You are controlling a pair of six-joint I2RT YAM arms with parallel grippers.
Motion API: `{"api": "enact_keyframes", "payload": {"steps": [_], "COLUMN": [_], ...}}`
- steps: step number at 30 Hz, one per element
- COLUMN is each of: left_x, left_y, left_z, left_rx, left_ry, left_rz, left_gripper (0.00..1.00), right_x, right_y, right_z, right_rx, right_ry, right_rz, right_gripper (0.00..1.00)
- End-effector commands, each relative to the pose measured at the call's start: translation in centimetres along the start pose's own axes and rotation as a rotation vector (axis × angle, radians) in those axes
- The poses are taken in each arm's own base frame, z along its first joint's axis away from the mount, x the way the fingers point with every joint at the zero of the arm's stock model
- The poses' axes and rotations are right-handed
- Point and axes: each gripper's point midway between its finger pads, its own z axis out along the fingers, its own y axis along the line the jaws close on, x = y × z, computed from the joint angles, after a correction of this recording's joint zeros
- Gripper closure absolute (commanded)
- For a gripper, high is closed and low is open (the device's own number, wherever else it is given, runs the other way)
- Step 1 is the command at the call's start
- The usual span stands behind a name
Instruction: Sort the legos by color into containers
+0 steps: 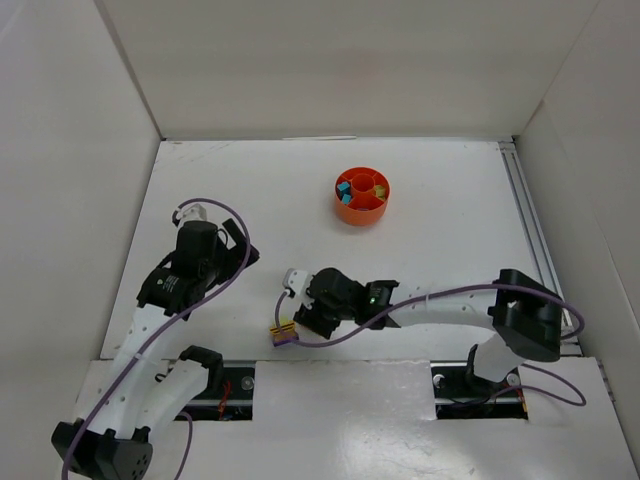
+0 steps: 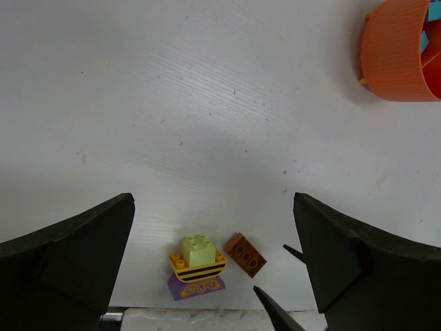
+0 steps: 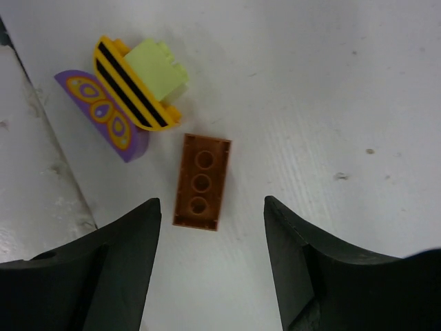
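The orange-brown lego lies stud-side down on the table, just ahead of my open right gripper and nearer its left finger. Beside it is a small cluster: a pale yellow-green brick, a yellow black-striped piece and a purple piece. The left wrist view shows the same cluster and the brown brick beyond my open, empty left gripper. The round orange dish stands far back and holds teal bricks. In the top view the right gripper hovers by the cluster, and the left gripper is to their upper left.
The cluster lies right beside the raised near ledge of the table. White walls enclose the table on three sides. A metal rail runs along the right side. The dish wall shows at the top right of the left wrist view.
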Motion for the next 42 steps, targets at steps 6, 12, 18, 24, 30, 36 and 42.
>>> {"api": "enact_keyframes", "payload": {"steps": [6, 12, 18, 24, 30, 36, 42], "left_x": [0.0, -0.1, -0.2, -0.3, -0.3, -1.0, -2.2], "left_y": [0.2, 0.0, -0.2, 0.0, 0.0, -0.7, -3.1], "left_z": [-0.2, -0.6, -1.0, -0.9, -0.9, -0.5, 0.0], "left_rx": [0.003, 0.022, 0.035, 0.028, 0.028, 0.048, 0.129], "left_ry": [-0.006, -0.013, -0.026, -0.032, -0.032, -0.053, -0.068], "left_rz": [-0.019, -0.021, -0.023, -0.023, -0.023, -0.014, 0.006], "left_gripper": [0.01, 0.01, 0.01, 0.01, 0.01, 0.01, 0.01], "right_x": [1.2, 1.8, 2.5, 2.7, 1.3, -3.4, -8.3], "right_y": [1.7, 0.0, 0.3, 0.5, 0.1, -2.5, -11.4], "right_z": [2.6, 3.4, 5.2, 5.3, 3.5, 1.3, -2.5], "right_rx": [0.102, 0.210, 0.202, 0.189, 0.206, 0.235, 0.237], "right_ry": [0.028, 0.049, 0.072, 0.071, 0.010, -0.099, -0.292], "right_rz": [0.071, 0.078, 0.074, 0.062, 0.101, 0.061, 0.036], "right_gripper": [0.28, 0.26, 0.34, 0.56, 0.80, 0.84, 0.85]}}
